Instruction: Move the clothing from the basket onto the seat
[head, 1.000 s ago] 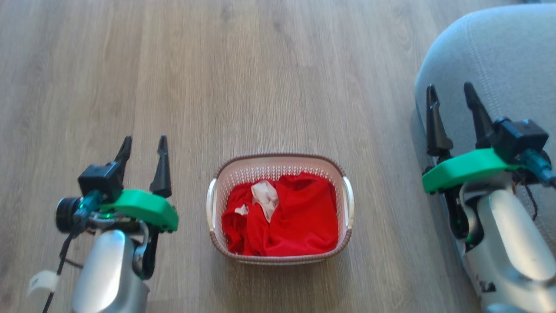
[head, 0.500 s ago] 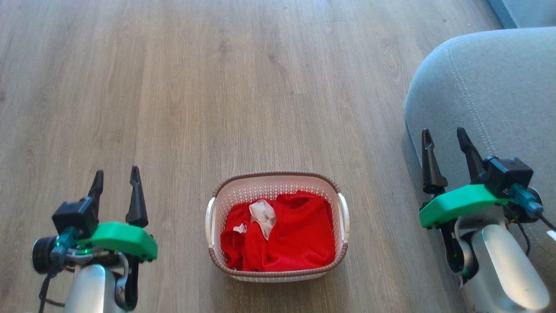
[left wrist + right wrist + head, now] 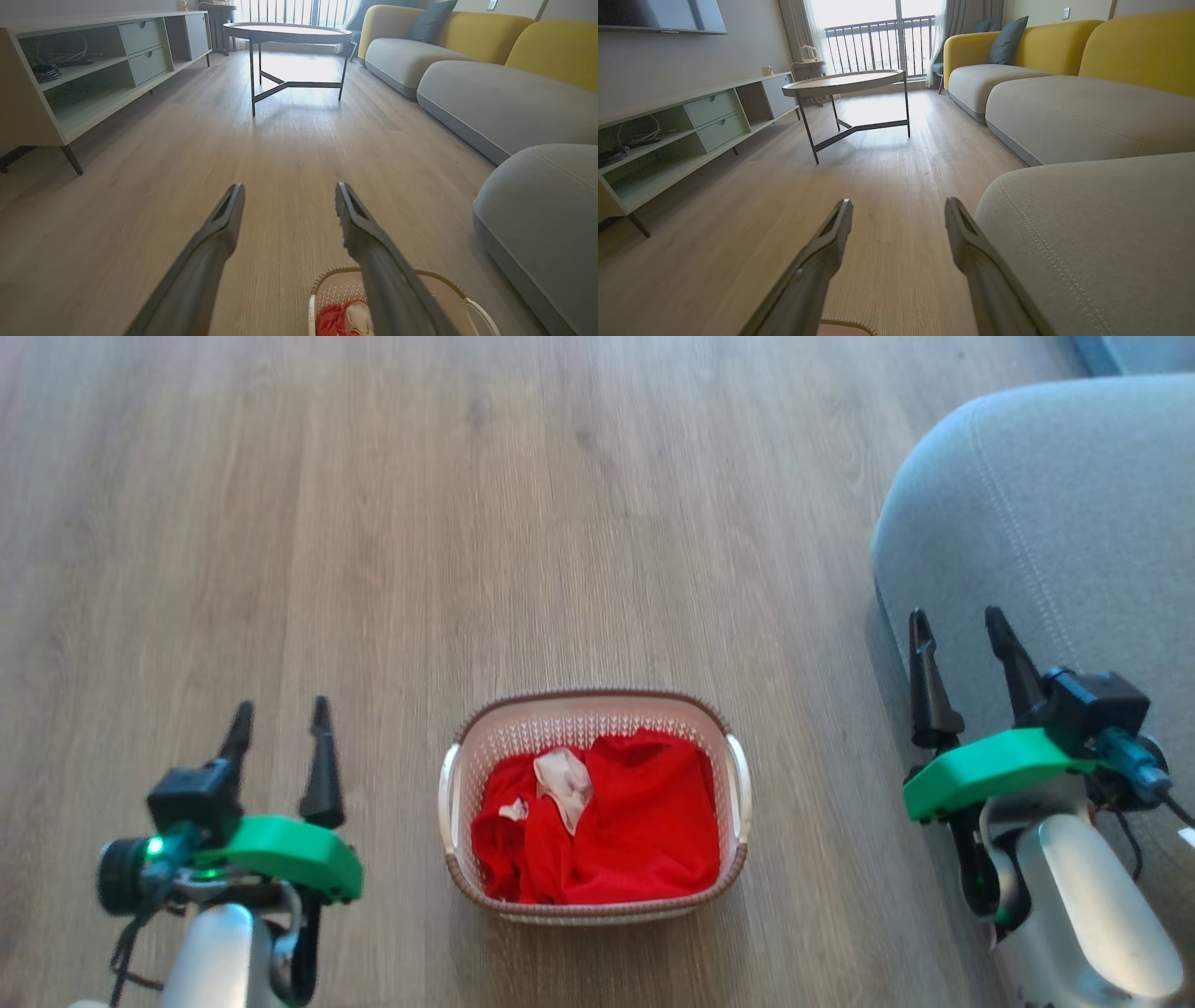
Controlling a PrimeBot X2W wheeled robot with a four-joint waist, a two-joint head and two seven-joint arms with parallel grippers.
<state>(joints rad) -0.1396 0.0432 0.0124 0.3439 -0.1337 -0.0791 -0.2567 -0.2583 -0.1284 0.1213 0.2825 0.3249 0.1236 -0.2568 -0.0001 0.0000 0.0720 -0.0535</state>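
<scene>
The cream basket [image 3: 485, 723] with its brown rim stands on the wood floor, low in the head view's centre. Red clothing [image 3: 644, 821] fills it, with a small pale pink piece [image 3: 565, 784] on top. The grey seat [image 3: 1055, 513] rises at the right. My left gripper [image 3: 280, 714] hovers open to the left of the basket, holding nothing. My right gripper [image 3: 957, 621] is open over the seat's left edge, also with nothing in it. In the left wrist view the basket [image 3: 336, 291] peeks out below the spread fingers [image 3: 224, 228]. The seat [image 3: 1101, 233] lies right of my right fingers [image 3: 966, 238].
Ahead stand a round coffee table [image 3: 287, 32] on thin metal legs, a low TV cabinet [image 3: 70, 74] along the left, and a grey and yellow sofa [image 3: 490, 93] along the right. Wood floor [image 3: 467, 523] stretches between them.
The head camera has shifted, so the whole picture moved: basket and both grippers sit lower than a second ago, slightly higher than half a second ago. Both grippers stay open.
</scene>
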